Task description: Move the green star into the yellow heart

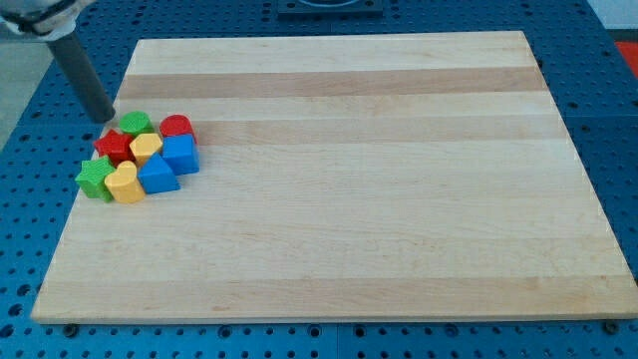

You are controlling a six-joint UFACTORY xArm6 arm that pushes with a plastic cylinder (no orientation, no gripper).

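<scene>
Eight blocks are clustering at the board's [329, 60] left; the green star [95, 177] is already touching the yellow heart [125, 183] just right of it. My tip [103, 118] is sitting above the cluster, beside the green cylinder [137, 124]. No jaws here: a bare rod. Seemingly little remains; any next push should come from the star's left.

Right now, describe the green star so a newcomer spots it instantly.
On the wooden board, find the block cluster near the view's left edge. The green star is its leftmost, lowest piece, touching the yellow heart. The other green block sits at the cluster's top.
</scene>
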